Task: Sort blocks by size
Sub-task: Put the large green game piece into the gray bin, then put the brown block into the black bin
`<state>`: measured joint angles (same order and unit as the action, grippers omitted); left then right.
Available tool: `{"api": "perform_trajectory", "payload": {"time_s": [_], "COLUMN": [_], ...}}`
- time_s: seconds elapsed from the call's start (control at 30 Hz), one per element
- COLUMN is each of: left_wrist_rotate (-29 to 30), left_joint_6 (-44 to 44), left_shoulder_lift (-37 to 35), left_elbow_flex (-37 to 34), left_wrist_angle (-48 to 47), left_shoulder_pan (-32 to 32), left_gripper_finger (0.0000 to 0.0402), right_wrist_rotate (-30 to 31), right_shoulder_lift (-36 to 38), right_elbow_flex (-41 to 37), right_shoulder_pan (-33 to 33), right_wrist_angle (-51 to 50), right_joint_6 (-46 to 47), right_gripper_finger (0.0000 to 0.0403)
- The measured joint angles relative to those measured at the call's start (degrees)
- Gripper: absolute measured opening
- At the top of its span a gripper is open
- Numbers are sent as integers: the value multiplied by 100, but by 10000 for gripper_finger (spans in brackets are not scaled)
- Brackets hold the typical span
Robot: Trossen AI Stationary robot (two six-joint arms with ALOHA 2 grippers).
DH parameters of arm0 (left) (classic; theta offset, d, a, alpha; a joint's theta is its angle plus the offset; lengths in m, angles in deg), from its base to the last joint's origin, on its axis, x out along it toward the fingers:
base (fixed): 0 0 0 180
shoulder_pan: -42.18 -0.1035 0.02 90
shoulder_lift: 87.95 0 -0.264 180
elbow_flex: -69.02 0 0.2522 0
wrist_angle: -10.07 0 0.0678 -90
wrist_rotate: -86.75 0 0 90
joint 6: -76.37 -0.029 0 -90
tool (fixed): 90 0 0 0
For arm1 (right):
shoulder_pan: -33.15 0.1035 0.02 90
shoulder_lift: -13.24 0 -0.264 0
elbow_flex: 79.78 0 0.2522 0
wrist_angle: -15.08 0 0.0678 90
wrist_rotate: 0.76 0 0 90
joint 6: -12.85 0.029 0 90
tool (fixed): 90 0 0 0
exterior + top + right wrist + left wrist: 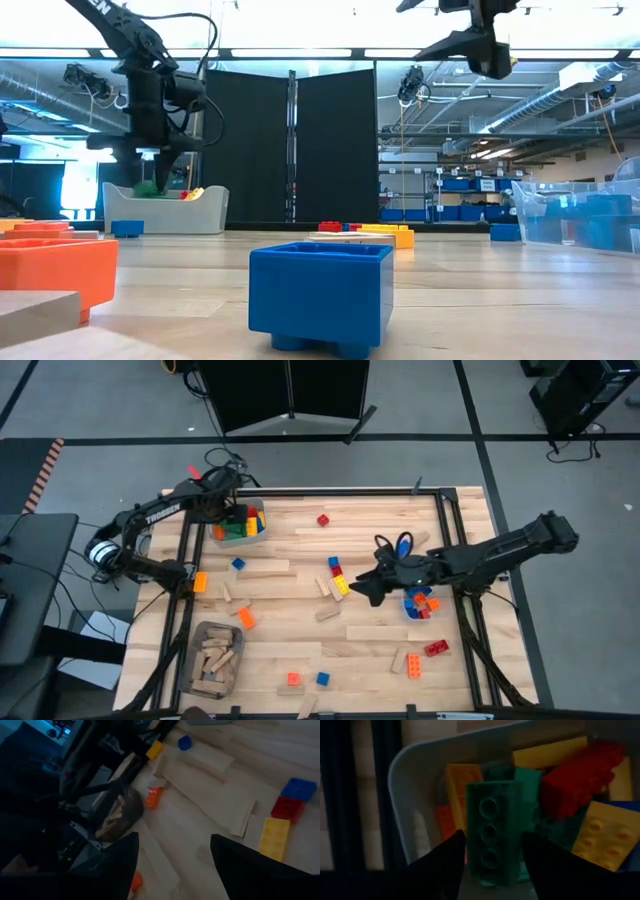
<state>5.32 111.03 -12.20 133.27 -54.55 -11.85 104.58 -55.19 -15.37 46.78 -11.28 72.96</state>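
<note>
My left gripper [228, 510] [493, 834] hovers over the grey bin [240, 540] [405, 765] at the table's far left. The bin holds yellow, red, green and blue bricks. The gripper is opening around a long green studded brick [492, 840]. My right gripper [362, 588] [174, 837] is open and empty. It hangs well above the table's middle [480, 55], right of a yellow brick [341, 586] [274, 837], a red brick [287, 809] and a blue brick [299, 789] lying flat on the wood. Other bricks and tan wooden pieces [265, 568] lie scattered about. My left gripper has let go of the green brick's two long sides [470, 845], and the fingers lie along the brick. The brick's hollow underside shows to the wrist camera. It is over the bin's bricks; whether its far end touches them I cannot tell.
A grey bin of wooden pieces [215, 658] stands at the near left. A clear bin with bricks [420, 603] stands under my right arm. A blue brick [320, 295] and an orange brick [55, 270] lie near the front edge. A black frame runs along the table's edges.
</note>
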Motion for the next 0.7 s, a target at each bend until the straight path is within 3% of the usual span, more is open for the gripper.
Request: {"api": "perform_trajectory", "payload": {"time_s": [0.37,0.7], "left_wrist_rotate": [27,79], "left_joint_6": [-409,-830], "left_shoulder_lift": [-6,-321], "left_elbow_flex": [15,692], "left_wrist_angle": [19,-198], "left_shoulder_pan": [-110,189], "left_gripper_finger": [225,224], "right_wrist_rotate": [-473,-473], "right_shoulder_lift": [-512,-511], "right_elbow_flex": [0,0], "right_shoulder_pan": [-105,-774], "right_wrist_angle": [533,579], "right_joint_6": [30,-711], "right_gripper_finger": [261,261]}}
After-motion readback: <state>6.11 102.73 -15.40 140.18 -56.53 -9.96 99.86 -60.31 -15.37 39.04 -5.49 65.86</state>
